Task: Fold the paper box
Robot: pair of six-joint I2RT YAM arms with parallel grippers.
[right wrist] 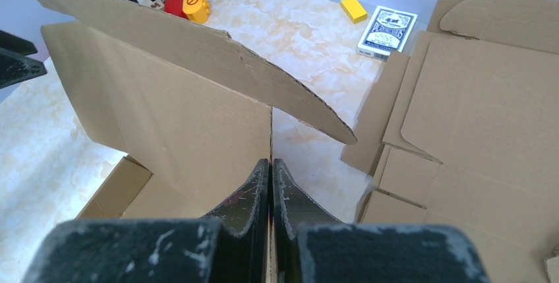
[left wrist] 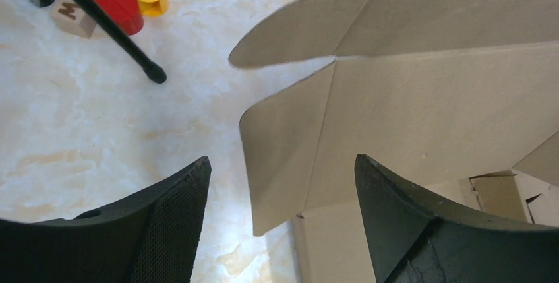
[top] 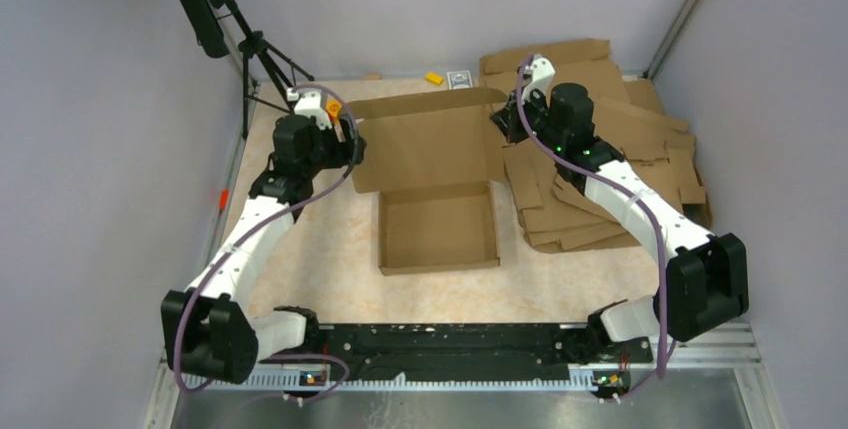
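The paper box [top: 438, 234] sits in the middle of the counter [top: 320, 249], close beside the stack of cardboard blanks [top: 600, 189] at its 3 o'clock. Its near half is already a shallow tray with all four walls up. At the tray's 12 o'clock side the lid panel [top: 425, 144] stands raised, its front flap bent over along the far edge. By my reckoning I am in the lid stage: the base is formed, and the lid's flaps need folding in before the lid can close. My left claw [left wrist: 282, 161] hangs at the lid's 9 o'clock edge with its fingers spread wide, holding nothing. The left side flap [left wrist: 283, 141] stands loose between them, angled forward off its crease, and no finger touches it as far as I can see. My right claw [right wrist: 271, 164] is at the lid's 3 o'clock edge, squeezed tight. A thin brown sliver shows between its fingers, so I judge it pinches the lid's right edge end-on and steadies the panel. Next, I think, my left claw must close on or push that side flap square to the lid. Then both claws swing the lid down toward 6 o'clock, guiding the flaps inside the tray walls, not over them.
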